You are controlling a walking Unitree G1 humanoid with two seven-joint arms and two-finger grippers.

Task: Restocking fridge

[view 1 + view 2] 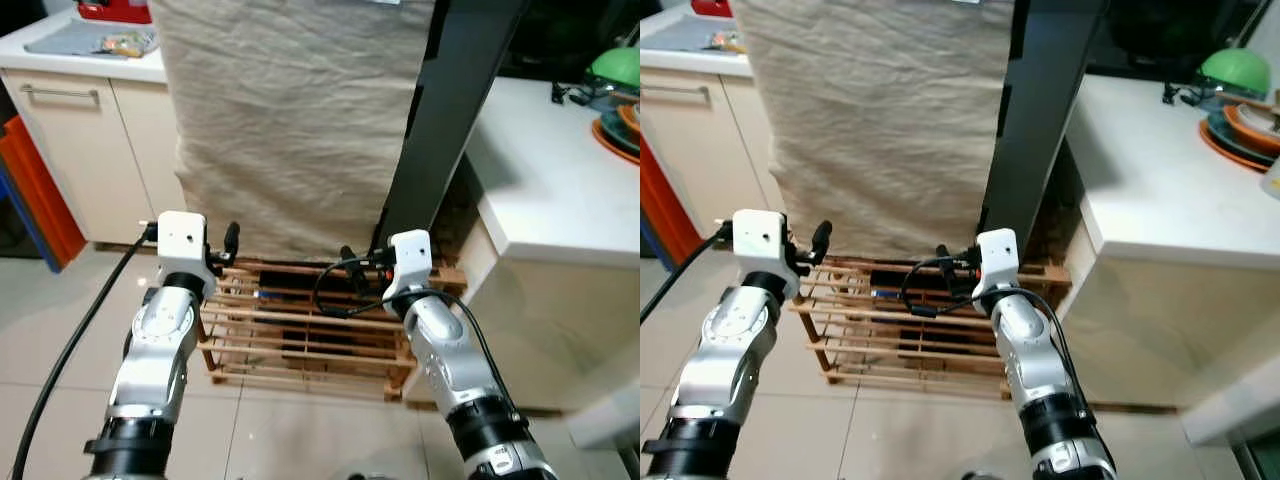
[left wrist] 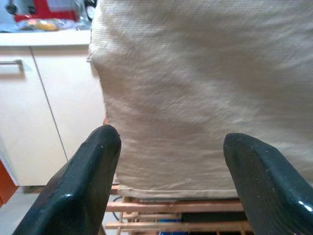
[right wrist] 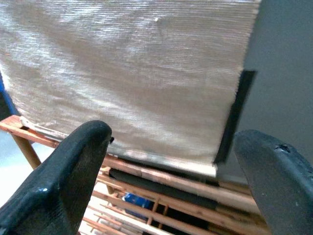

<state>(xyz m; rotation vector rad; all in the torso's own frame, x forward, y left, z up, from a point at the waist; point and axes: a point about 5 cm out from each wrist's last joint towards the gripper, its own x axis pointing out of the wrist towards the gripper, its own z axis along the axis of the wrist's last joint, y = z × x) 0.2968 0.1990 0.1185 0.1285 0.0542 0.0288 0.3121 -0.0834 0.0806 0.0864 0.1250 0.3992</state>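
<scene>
Fridge (image 1: 470, 90), dark & draped w/ beige cloth (image 1: 290, 120), is standing just ahead above a wooden slatted rack (image 1: 310, 330). Left gripper (image 2: 166, 186) & right gripper (image 3: 171, 171) are being held wide apart, empty. Risk: fingers are snagging cloth or striking rack if advanced blind; no handle is being seen.

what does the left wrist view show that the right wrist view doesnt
The left wrist view alone has the cream cabinet door with its metal handle, and the white counter carrying a red item. The right wrist view alone has the dark fridge side beside the cloth. Both share the beige cloth hanging down over the wooden slatted rack, seen between an open pair of black fingers: the left gripper and the right gripper.
</scene>
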